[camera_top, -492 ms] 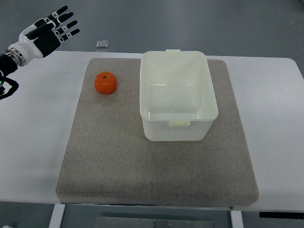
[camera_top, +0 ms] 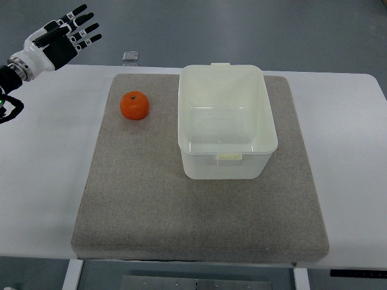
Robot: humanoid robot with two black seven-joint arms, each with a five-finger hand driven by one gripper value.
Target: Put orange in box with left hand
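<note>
An orange (camera_top: 134, 105) lies on the grey mat (camera_top: 139, 193) near its far left corner. A white plastic box (camera_top: 225, 121) stands open and empty on the mat to the orange's right, a short gap apart. My left hand (camera_top: 66, 37) is up at the far left, above the table's back edge, fingers spread and holding nothing. It is well to the left of and beyond the orange. The right arm does not show.
The mat lies on a white table (camera_top: 42, 175). A small grey square object (camera_top: 130, 56) sits at the table's back edge, beyond the mat.
My left hand has barely moved. The orange and box have not moved.
</note>
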